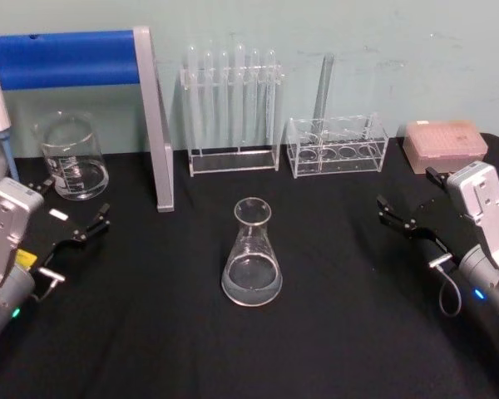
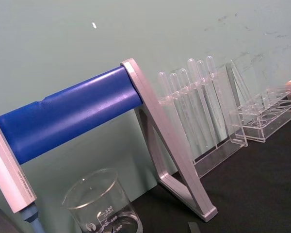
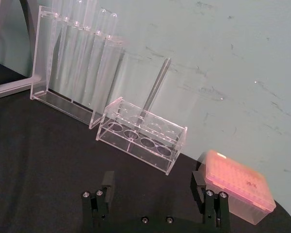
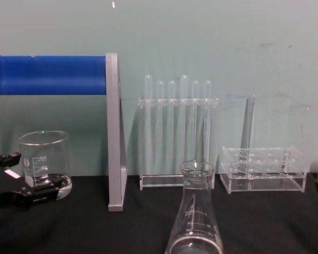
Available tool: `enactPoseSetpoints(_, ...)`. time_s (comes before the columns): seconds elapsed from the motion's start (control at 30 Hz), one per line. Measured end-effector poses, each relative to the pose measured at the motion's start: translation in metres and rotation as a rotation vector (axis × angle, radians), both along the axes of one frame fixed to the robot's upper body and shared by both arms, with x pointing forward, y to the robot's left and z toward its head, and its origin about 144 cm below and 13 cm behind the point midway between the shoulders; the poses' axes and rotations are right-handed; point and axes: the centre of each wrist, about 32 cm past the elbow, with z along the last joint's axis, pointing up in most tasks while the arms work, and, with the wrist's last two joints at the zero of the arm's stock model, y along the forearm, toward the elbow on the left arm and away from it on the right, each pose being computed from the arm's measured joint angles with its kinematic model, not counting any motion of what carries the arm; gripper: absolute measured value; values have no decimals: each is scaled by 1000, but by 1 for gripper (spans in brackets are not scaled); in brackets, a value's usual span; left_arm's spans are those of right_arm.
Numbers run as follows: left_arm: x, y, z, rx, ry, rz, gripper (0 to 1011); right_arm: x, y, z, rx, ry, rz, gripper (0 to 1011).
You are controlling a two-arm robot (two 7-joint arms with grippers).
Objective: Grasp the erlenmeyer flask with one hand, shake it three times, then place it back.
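**Item: erlenmeyer flask** point(image 1: 252, 253). It stood upright at mid-table on the black table point(image 1: 333, 332), well apart from both arms and from the glassware behind it. Ungrasped.

**Hazards, as judged:**
- Smooth, tapering glass. A hold taken on the sloping wall could squeeze the flask upward or downward out of the fingers; the narrow neck under the flared rim looked the safer seat.
- A finger arriving off-centre could push the neck and tip the flask before closure.
- A loose hold during shaking could let it swing or drop; any contents could slop out of the open mouth.
- A tilted set-down could land it on the base edge and topple it.
- A wide sweep could strike the tall test tube rack point(image 1: 231, 112) or the low rack point(image 1: 337, 145) behind; the beaker point(image 1: 71, 158) sat just beside the left arm.

**Left end effector** point(image 1: 73, 208): low over the table at the left edge, pointing inward toward the centre, fingers apart, nothing between them.

**Right end effector** point(image 1: 409, 195): low at the right edge near the pink tip box point(image 1: 445, 143), aimed inward, fingers spread wide and empty, as the right wrist view confirmed point(image 3: 153, 182).

**Status:** neither arm committed; grasp not yet begun.
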Motion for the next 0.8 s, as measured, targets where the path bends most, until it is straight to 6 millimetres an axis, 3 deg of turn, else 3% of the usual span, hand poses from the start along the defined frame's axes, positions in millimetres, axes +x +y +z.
enactPoseSetpoints(0.43, 0, 0, 0, 0, 0, 0, 1001, 0, 0, 0, 0, 0, 0, 1002)
enactPoseSetpoints(0.8, 0, 0, 0, 0, 0, 0, 1001, -23, -12, 5, 29, 43, 59, 1003)
